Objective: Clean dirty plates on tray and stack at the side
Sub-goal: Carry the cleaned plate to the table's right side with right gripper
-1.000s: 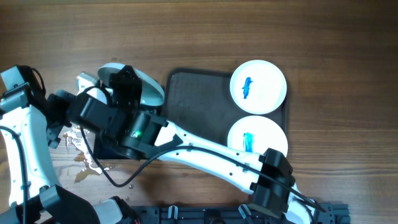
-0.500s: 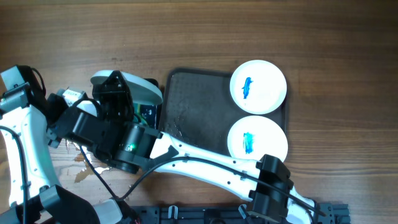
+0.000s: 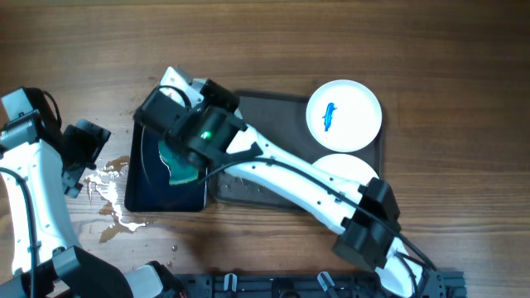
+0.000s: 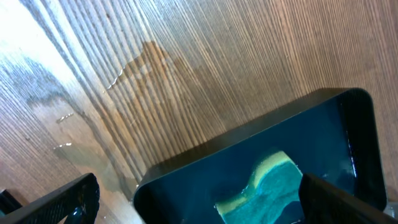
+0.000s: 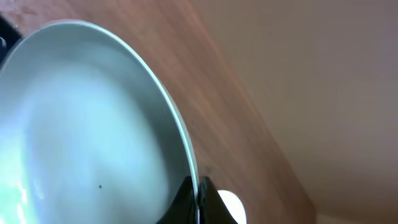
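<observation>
My right end effector (image 5: 198,188) pinches the plain white plate (image 5: 81,124) by its rim, open table (image 5: 208,74) beyond; left end effector (image 3: 89,145) wide.

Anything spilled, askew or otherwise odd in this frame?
Yes: a puddle of clear liquid lies on the wooden table just left of the black sponge tray, with smaller splashes trailing toward the near edge. Nothing looks broken.

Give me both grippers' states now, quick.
Left gripper: open, holding nothing.
Right gripper: shut on the rim of a white plate.
</observation>
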